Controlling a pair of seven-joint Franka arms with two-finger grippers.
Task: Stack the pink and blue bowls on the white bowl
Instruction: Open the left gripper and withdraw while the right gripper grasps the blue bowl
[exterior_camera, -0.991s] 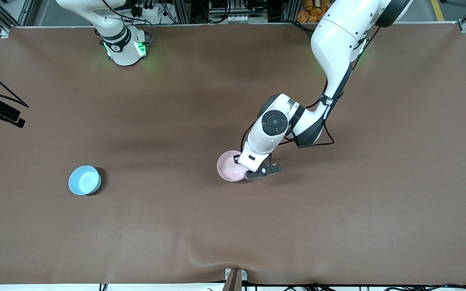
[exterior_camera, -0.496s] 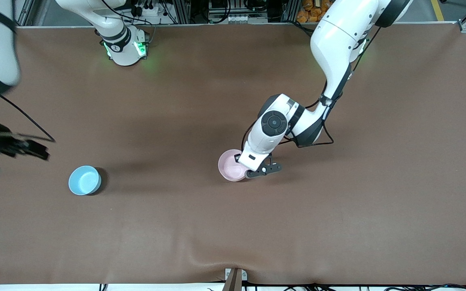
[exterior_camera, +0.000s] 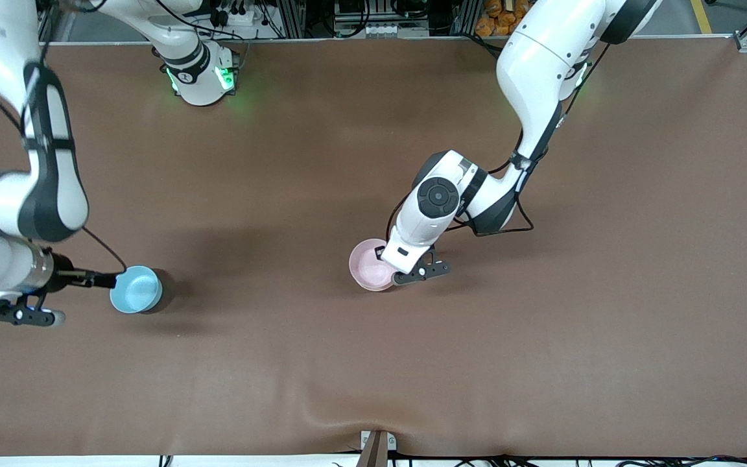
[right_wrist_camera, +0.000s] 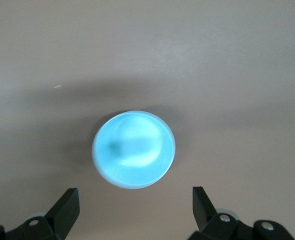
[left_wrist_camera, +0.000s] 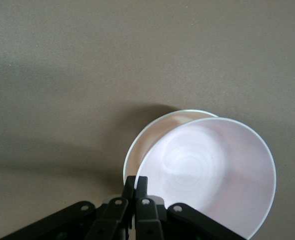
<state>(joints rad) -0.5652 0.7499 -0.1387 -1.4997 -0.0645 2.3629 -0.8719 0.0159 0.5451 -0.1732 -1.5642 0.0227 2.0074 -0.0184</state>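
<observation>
While my left gripper [exterior_camera: 391,275] pinches the rim of the pink bowl [exterior_camera: 368,264] near the middle of the brown table [exterior_camera: 607,292], my right gripper [exterior_camera: 104,281] hangs with its fingers spread wide just beside the blue bowl [exterior_camera: 135,289], over the table toward the right arm's end. In the left wrist view, the fingers [left_wrist_camera: 136,192] are clamped tight on the pink bowl's [left_wrist_camera: 212,175] edge, and the pink bowl sits tilted over the white bowl [left_wrist_camera: 150,137], whose rim peeks out from under it. The right wrist view shows the blue bowl [right_wrist_camera: 133,149] upright on the bare cloth, with my open fingertips [right_wrist_camera: 65,207] apart from it and touching nothing. Pink and white bowls lie well apart from the blue one.
</observation>
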